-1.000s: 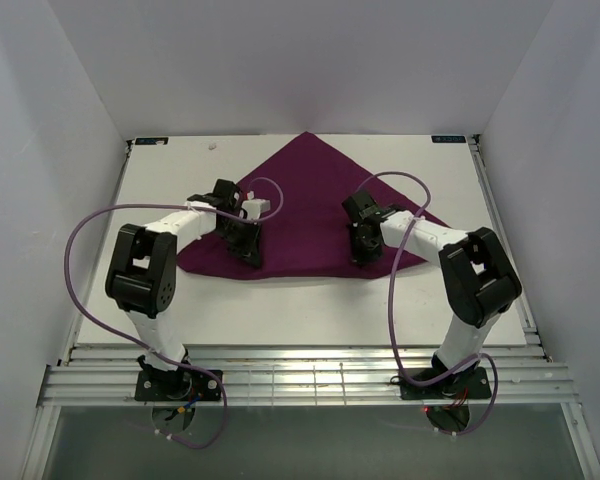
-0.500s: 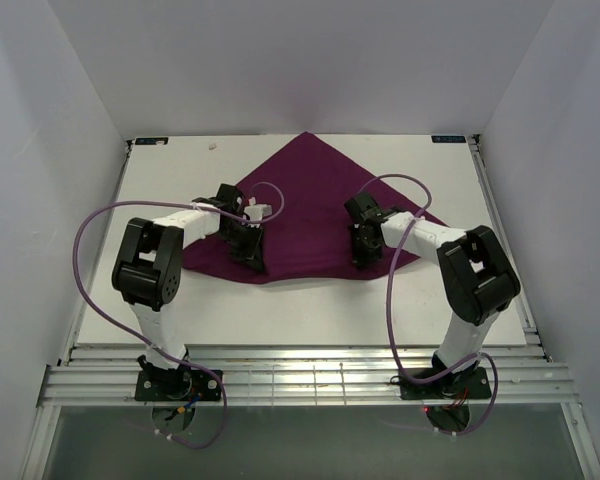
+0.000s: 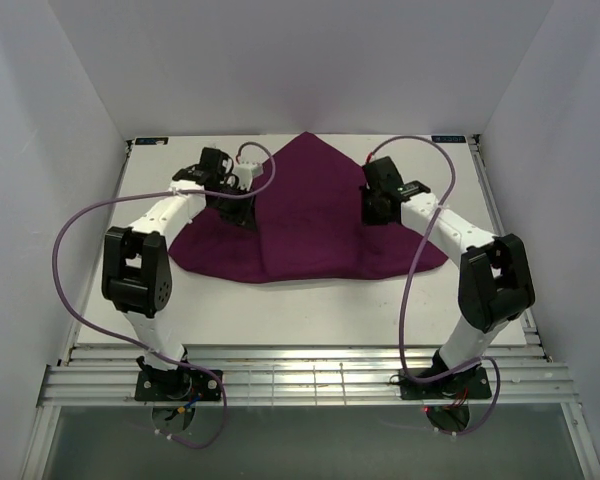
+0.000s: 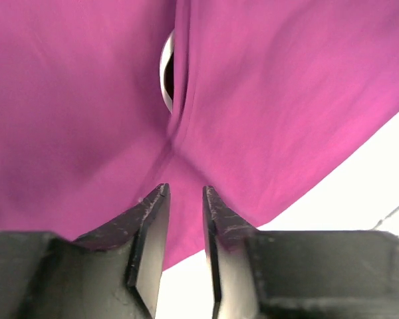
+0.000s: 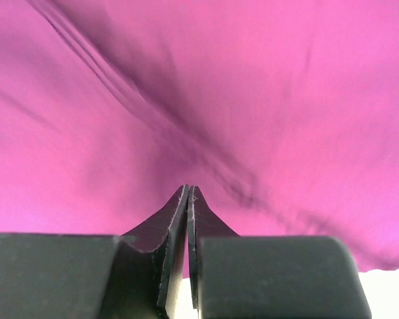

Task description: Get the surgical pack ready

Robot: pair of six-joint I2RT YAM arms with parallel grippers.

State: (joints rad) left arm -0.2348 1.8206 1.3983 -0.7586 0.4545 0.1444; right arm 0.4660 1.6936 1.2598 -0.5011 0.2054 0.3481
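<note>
The deep-purple cloth (image 3: 315, 215) lies spread on the white table, humped over whatever it covers. In the left wrist view the cloth (image 4: 286, 86) has a slit between two folds, and a curved steel rim (image 4: 165, 70) shows through it. My left gripper (image 3: 242, 205) sits at the cloth's left part. Its jaws (image 4: 184, 193) are a little apart with nothing between them, just short of a pinched crease. My right gripper (image 3: 378, 212) is above the cloth's right part. Its jaws (image 5: 187, 189) are shut on nothing. Instruments and gauze are hidden.
White walls close in the table on the left, back and right. Bare white tabletop (image 3: 300, 315) lies between the cloth's near edge and the slatted front rail (image 3: 300, 385). Purple cables (image 3: 75, 240) loop beside both arms.
Both grippers have moved away from the near edge toward the back of the cloth. The cloth's near corners now spread wider and rounder. The left gripper's jaws stand apart.
</note>
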